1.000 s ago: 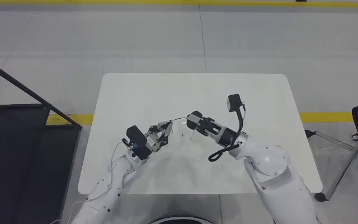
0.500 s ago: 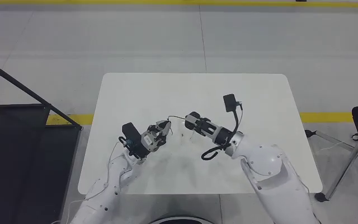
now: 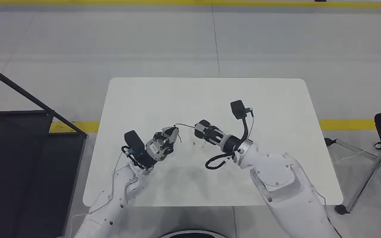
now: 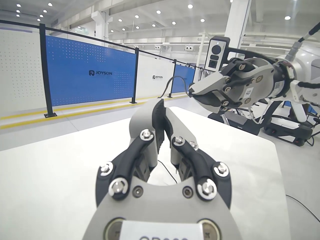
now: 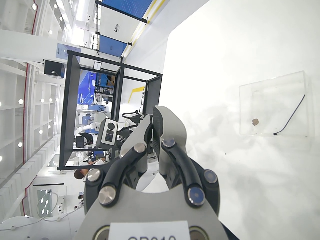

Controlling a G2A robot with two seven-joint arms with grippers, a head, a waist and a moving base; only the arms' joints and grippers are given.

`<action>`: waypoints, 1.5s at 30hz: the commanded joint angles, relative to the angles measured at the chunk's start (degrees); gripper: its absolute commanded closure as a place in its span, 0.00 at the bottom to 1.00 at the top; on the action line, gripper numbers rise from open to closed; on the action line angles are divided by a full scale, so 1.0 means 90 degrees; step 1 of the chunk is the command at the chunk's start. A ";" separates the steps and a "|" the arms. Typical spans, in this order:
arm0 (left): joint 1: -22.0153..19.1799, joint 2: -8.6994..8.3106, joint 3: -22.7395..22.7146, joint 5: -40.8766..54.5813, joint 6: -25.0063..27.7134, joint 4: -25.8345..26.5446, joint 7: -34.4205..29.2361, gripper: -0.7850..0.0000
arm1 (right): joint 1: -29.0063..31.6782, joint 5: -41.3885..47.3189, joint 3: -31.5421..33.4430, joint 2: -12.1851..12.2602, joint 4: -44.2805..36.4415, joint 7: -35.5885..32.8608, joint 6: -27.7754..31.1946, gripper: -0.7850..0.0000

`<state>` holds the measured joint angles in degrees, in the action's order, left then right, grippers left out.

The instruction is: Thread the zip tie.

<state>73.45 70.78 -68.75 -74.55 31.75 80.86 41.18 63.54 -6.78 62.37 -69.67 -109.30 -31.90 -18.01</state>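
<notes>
Where pinched, zip tie arcs thin, black.

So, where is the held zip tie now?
In the left wrist view the zip tie arches in the air above the table, its ends pinched by the left gripper and the right gripper.

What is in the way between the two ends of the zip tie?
Nothing visible is in the way. The zip tie bends through open air above the table. The left end effector is shut on one end and the right end effector is shut on the other. Only a bare gap lies between them.
</notes>
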 commanded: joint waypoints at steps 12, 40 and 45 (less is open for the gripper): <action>-0.0059 -0.0001 0.0056 -0.0257 -0.0084 -0.0065 -0.0143 1.00 | 0.0085 -0.0003 0.0013 -0.0019 -0.0035 0.0088 0.0217 1.00; 0.0023 0.0044 0.0160 -0.1597 -0.1991 -0.0148 0.1212 1.00 | 0.0286 -0.0322 0.0358 0.0034 -0.0308 -0.0043 -0.0379 1.00; -0.0001 0.0070 0.0218 -0.1905 -0.2541 -0.0241 0.1416 1.00 | 0.0291 -0.0390 0.0364 0.0036 -0.0346 -0.0059 -0.0470 1.00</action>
<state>73.45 71.36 -66.97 -91.32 9.64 78.87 53.66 66.15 -10.22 65.64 -69.35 -112.38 -32.41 -22.20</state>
